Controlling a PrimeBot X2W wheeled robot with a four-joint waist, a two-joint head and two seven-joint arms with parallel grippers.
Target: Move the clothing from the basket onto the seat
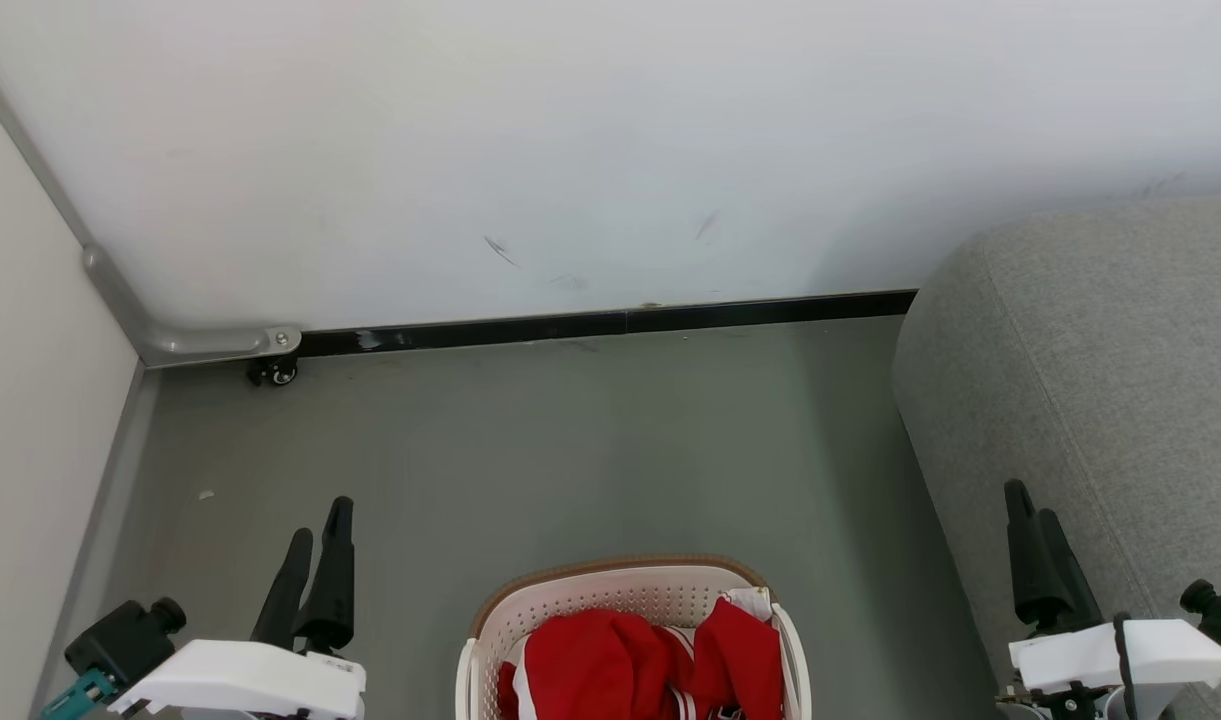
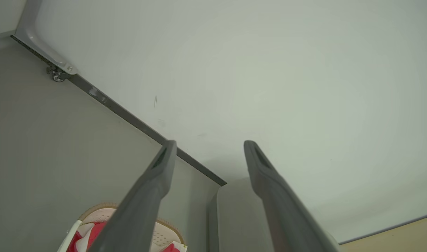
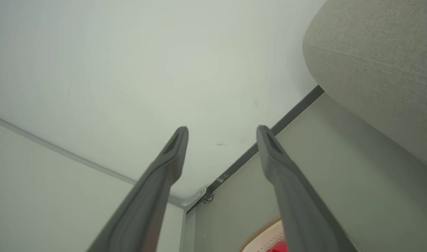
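**Clothing in basket, both hands empty**

Head view: basket [image 1: 610, 572] sits at 6 o'clock on the grey floor [image 1: 570, 440], red clothing [image 1: 610, 660] bunched inside, white stripe trim showing. Seat [image 1: 1100, 380] at 3 o'clock, near the basket but not touching it. Left hand [image 1: 322, 520] at 7 o'clock, fingers parted, holding nothing, well left of the basket. Right hand [image 1: 1030, 500] at 4 o'clock over the seat's edge, fingers parted, empty. White wall [image 1: 570, 150] at 12 o'clock, small caster [image 1: 275, 372] at 10 o'clock.
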